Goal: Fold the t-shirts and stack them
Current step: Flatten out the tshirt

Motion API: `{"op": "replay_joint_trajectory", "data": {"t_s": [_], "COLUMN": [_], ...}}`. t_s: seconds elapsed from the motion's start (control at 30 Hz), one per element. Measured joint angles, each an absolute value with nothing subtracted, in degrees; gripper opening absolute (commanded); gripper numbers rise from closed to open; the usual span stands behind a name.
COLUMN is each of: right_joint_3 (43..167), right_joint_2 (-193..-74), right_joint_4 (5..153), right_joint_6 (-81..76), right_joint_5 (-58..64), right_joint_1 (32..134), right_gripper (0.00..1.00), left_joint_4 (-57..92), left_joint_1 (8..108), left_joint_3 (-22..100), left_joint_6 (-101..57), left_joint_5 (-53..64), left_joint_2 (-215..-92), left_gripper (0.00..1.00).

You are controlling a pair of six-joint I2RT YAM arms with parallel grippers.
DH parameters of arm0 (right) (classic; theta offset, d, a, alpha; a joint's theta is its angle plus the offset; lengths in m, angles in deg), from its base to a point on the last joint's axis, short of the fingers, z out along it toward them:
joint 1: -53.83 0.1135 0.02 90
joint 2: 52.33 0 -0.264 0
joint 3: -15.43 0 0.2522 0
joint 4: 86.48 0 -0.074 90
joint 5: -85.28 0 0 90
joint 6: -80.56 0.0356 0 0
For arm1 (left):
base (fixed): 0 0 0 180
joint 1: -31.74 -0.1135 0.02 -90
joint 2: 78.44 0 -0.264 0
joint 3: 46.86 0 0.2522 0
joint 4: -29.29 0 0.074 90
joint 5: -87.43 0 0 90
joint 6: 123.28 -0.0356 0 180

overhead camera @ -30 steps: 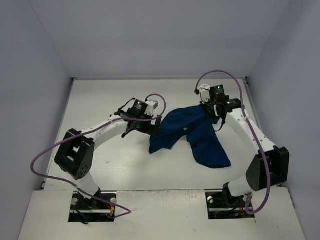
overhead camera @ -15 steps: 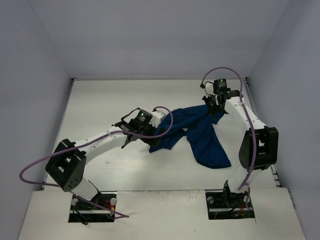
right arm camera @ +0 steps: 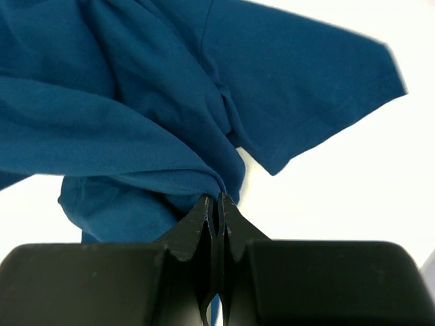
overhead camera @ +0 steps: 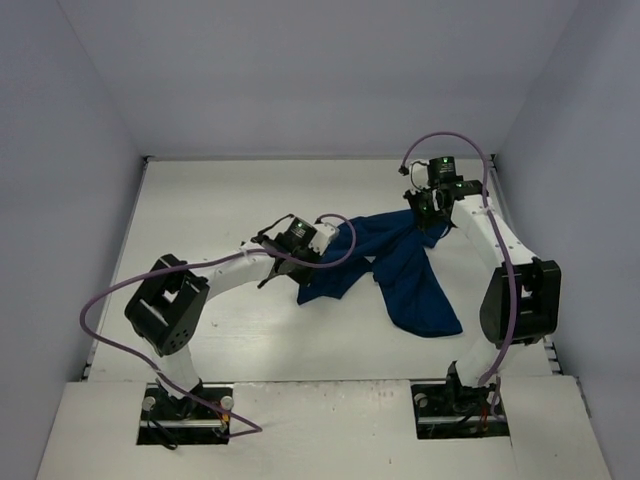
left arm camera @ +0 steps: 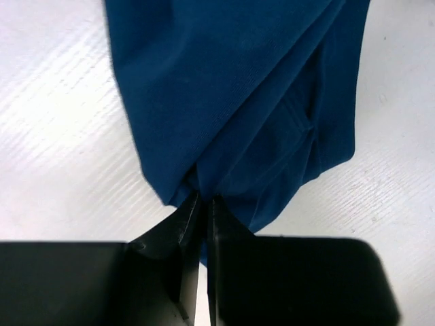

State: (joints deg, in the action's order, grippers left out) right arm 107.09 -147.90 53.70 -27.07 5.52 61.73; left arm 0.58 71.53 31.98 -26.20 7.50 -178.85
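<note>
A navy blue t-shirt (overhead camera: 400, 265) lies crumpled on the white table, stretched between my two arms; no print shows. My left gripper (overhead camera: 312, 262) is shut on the shirt's left edge, the cloth (left arm camera: 238, 102) bunching into folds right at the closed fingertips (left arm camera: 204, 200). At the far right, my right gripper (overhead camera: 428, 212) is shut on the shirt's upper corner, where a fold of fabric (right arm camera: 136, 129) is pinched between the tips (right arm camera: 219, 198). A short sleeve (right arm camera: 319, 102) spreads flat beyond it.
The white table (overhead camera: 210, 200) is walled by pale panels on the left, back and right. Purple cables (overhead camera: 110, 300) loop from both arms. The arm bases (overhead camera: 185, 405) are bolted at the near edge.
My left gripper has moved right onto the shirt's left edge and closed on it. The right arm shifted a little toward the back, still holding the cloth.
</note>
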Motion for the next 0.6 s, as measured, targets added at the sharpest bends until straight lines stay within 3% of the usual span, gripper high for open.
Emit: {"op": "replay_joint_trajectory", "data": {"t_s": [0.17, 0.6], "right_joint_3": [105.22, 104.0], "right_joint_2": [-137.41, -96.01], "right_joint_4": [53.03, 51.66], "right_joint_6": [-31.61, -49.87], "right_joint_5": [7.2, 21.51], "right_joint_1": [61.73, 62.39], "right_gripper": [0.0, 0.0], "left_joint_4": [-2.82, -13.52], "left_joint_1": [67.62, 66.03], "left_joint_3": [31.99, 36.1], "left_joint_6": [-27.33, -38.96], "left_joint_5": [7.12, 5.25], "left_joint_2": [-171.24, -124.54], "left_gripper": [0.0, 0.0]}}
